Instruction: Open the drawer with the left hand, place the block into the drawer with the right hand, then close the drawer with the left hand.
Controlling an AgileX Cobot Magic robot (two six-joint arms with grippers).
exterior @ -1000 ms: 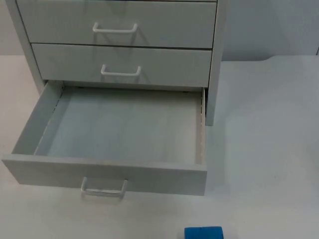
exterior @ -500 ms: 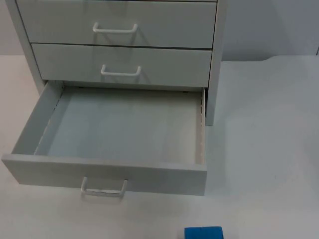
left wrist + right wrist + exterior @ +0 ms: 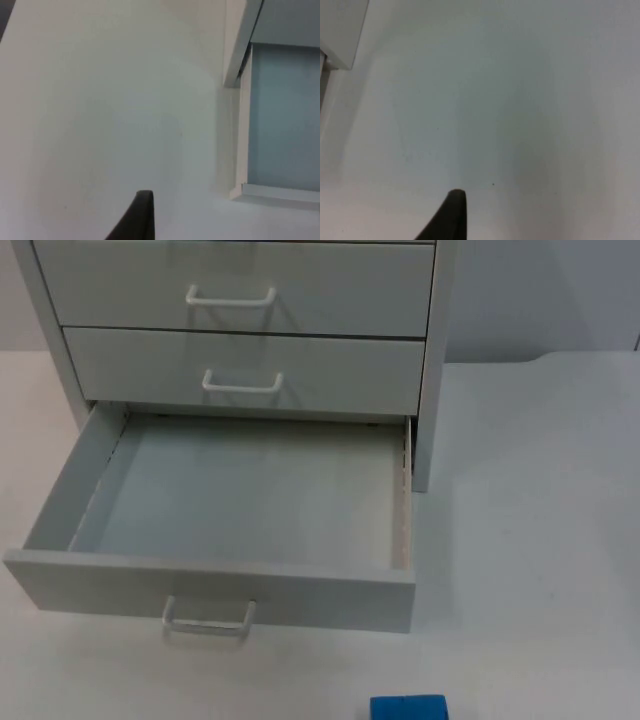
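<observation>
1. Over bare counter (image 3: pixel 520 100) hangs the right hand (image 3: pixel 451 215), one black fingertip showing and nothing visibly in it; how far apart the fingers stand, I cannot tell.
2. Left hand (image 3: pixel 137 216) waits above white counter just beside the drawer's side wall; its opening can't be read either.
3. The bottom drawer (image 3: pixel 215 590) of the white cabinet (image 3: pixel 430 370) is pulled well out, floor bare, handle (image 3: pixel 208 618) facing us.
4. The blue block (image 3: pixel 408 708) sits on the counter near the front edge, apart from the drawer's right front corner.
5. Opening looks done; picking up the block comes next, I'd say.
6. Risks: the block lies close to the counter's edge, so an off-centre pinch could nudge it off; a low carry could clip the drawer's front panel.
</observation>
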